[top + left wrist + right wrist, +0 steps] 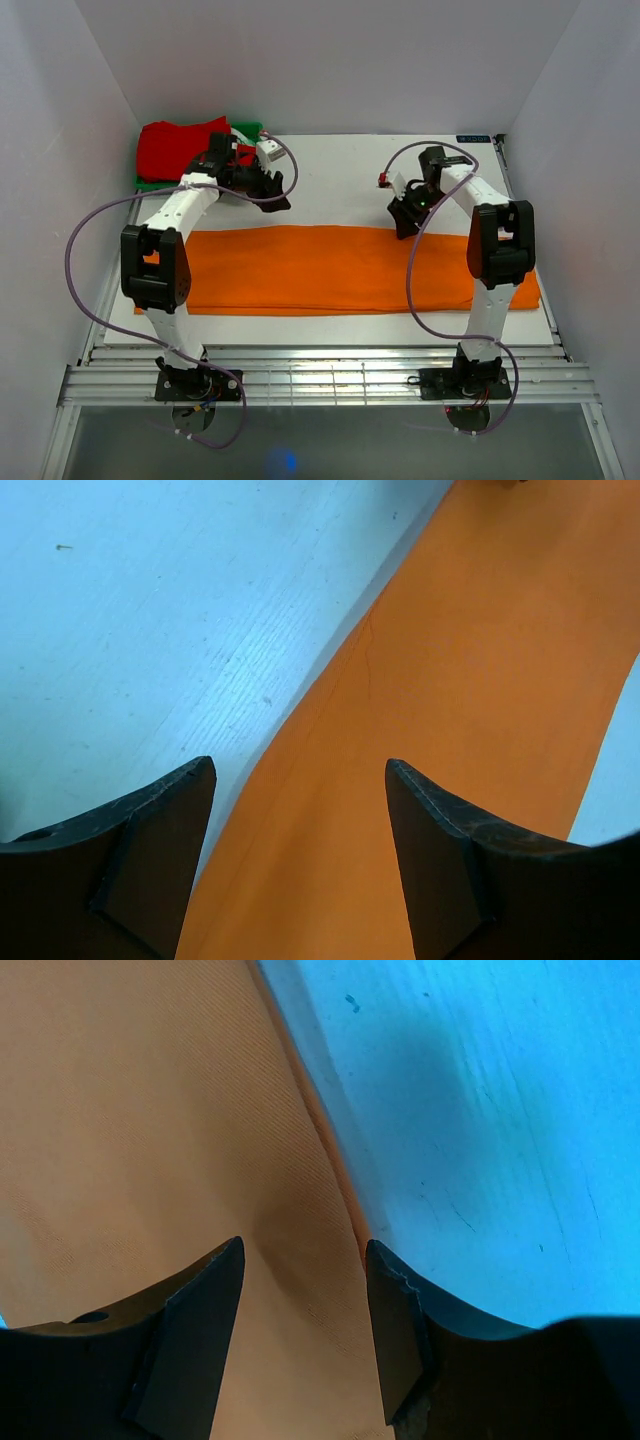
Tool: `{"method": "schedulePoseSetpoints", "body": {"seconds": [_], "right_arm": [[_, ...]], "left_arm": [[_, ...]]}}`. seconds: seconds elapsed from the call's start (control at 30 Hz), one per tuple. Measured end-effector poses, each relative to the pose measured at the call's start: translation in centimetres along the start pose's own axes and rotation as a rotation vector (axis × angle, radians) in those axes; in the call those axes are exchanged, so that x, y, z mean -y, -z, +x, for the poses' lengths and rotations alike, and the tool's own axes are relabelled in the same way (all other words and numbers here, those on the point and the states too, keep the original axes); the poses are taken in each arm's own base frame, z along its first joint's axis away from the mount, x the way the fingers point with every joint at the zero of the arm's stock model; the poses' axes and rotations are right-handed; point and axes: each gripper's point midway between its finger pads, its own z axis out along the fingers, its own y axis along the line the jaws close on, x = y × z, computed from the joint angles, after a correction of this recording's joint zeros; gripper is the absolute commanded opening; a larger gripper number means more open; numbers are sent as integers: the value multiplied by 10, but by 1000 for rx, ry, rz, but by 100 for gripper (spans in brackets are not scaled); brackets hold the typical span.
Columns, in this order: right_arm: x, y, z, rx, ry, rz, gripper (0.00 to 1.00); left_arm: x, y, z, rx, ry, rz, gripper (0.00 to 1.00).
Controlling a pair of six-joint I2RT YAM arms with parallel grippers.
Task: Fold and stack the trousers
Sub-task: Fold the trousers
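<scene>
Trousers (340,268) lie folded lengthwise near the table's (340,170) front edge (one long band); cross-folds and stacking likely remain. Left gripper (270,193) and right gripper (405,220) both gape, empty.

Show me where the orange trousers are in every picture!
Top view: the trousers lie as a long flat band across the middle of the table.
Left wrist view: the trousers fill the middle and right.
Right wrist view: the trousers fill the left side.
Shared landmark: the trousers' straight edge against the pale table.
</scene>
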Motion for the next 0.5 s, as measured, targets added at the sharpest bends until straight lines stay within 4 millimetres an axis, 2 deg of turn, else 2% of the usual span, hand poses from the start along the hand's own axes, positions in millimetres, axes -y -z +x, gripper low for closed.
{"method": "schedulePoseSetpoints", "body": {"seconds": [0.1,0.13,0.2,0.3,0.5], "right_arm": [[-9,-13,-1,-12,57,-5,32],[-14,-17,4,-24,69,-8,20],[-22,-24,12,-43,89,-9,10],[-34,-25,22,-47,124,15,8],[-56,-2,22,13,259,143,8]], "left_arm": [[-2,-21,4,3,97,14,79],[-2,-27,5,4,129,18,78],[-2,-36,7,3,180,23,78],[4,-48,3,8,227,30,77],[35,-84,-14,17,253,101,77]]}}
